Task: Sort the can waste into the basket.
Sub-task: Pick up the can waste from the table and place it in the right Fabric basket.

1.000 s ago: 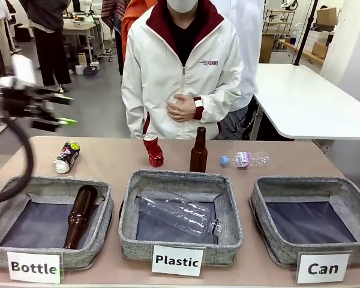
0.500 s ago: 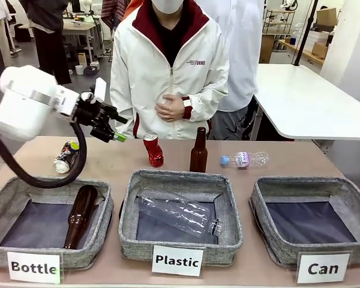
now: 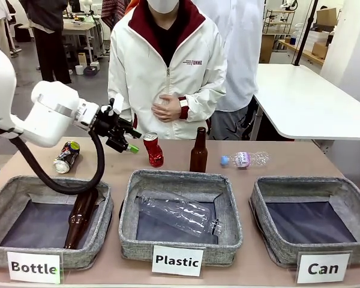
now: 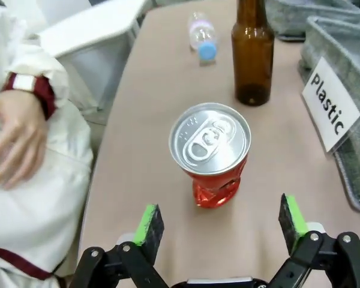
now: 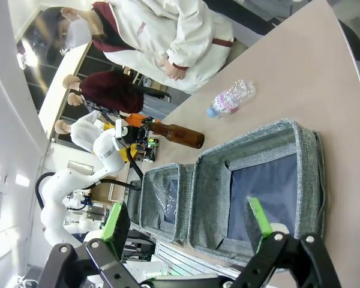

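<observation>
Front view: my left claw (image 3: pixel 134 141) hangs just beside the crushed shiny red drink can (image 3: pixel 153 149), which stands upright at the far side of the tabletop (image 3: pixel 276 168), in front of the person. The jaws are spread wide with nothing between them. The dark drink can with multicoloured print (image 3: pixel 66 156) lies on its side at the far left, behind the grey fabric basket labelled "Bottle" (image 3: pixel 24 186). The square grey fabric basket labelled "Can" (image 3: pixel 306 183) sits at the far right, well apart from both cans. My worry is the carry. It has to pass the upright brown glass bottle (image 3: pixel 198 151) near the red can, and probably cross the middle grey basket labelled "Plastic" (image 3: pixel 180 176). A low swing could topple that bottle, and a loose grip could drop the can into the wrong basket.

Left wrist view: the red can is centred between the green pads (image 4: pixel 149 222) but appears to sit just ahead of them. Its body is dented and pinched under the lid, so I judge the pads could close unevenly and tip it. The person's hand (image 4: pixel 12 141) is near on one side. A small clear plastic bottle (image 4: pixel 203 39) lies beyond the brown bottle.

Right wrist view: my right claw (image 5: pixel 186 223) is wide open and holds nothing, looking onto the "Can" basket from near it.
</observation>
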